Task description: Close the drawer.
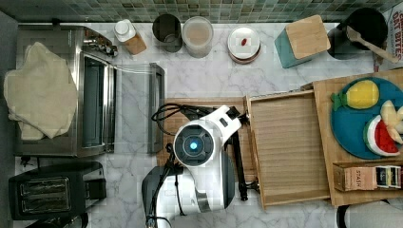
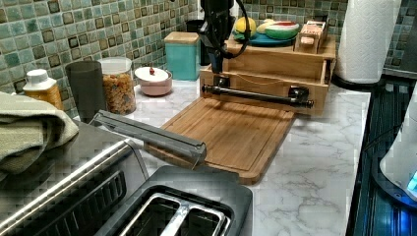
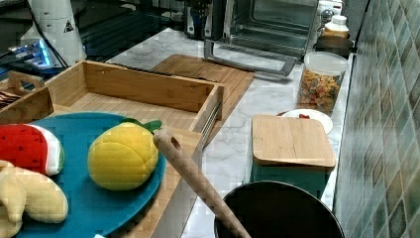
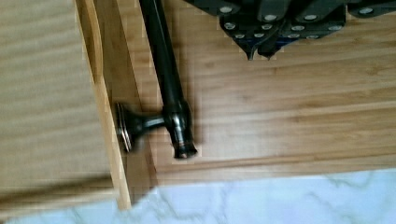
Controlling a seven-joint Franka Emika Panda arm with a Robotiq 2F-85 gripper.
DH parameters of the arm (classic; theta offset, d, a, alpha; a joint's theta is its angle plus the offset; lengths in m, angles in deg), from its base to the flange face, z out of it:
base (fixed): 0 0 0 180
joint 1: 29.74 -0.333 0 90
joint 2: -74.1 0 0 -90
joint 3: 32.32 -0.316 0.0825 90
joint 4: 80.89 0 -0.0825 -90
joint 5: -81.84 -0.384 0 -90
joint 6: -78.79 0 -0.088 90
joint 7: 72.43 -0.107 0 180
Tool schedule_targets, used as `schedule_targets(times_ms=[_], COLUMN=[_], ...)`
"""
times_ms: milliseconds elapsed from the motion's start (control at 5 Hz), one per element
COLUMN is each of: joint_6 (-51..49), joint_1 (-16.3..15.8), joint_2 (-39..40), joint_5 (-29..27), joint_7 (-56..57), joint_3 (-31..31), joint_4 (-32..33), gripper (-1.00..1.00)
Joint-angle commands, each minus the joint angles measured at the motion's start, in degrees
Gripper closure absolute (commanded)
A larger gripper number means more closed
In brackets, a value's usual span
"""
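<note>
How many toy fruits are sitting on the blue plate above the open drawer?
3: a yellow lemon toward the backsplash, a watermelon slice at the top view's right, and a pale banana between them, partly cut off by the frame, so more may be hidden.

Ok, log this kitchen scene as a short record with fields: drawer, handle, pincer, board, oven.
drawer: pulled well out, tray empty
handle: dark bar on the front panel, over the board
pincer: near the handle's end at the left view's left, not gripping it
cutting board: flat on the marble counter, in front of the drawer
toaster oven: glass door hanging open
</note>
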Motion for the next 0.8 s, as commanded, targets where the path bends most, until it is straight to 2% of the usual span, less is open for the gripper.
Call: schedule_targets(times_ms=[200,800], joint_6=[7.26,7.83], joint_1=[1.28,1.34], joint_2=[5.0,4.74], joint_5=[0.84,3.04], joint_7=[7.7,6.38], joint_3=[1.61,1.43], joint_4=[5.86,7.63], gripper=[1.0,1.0])
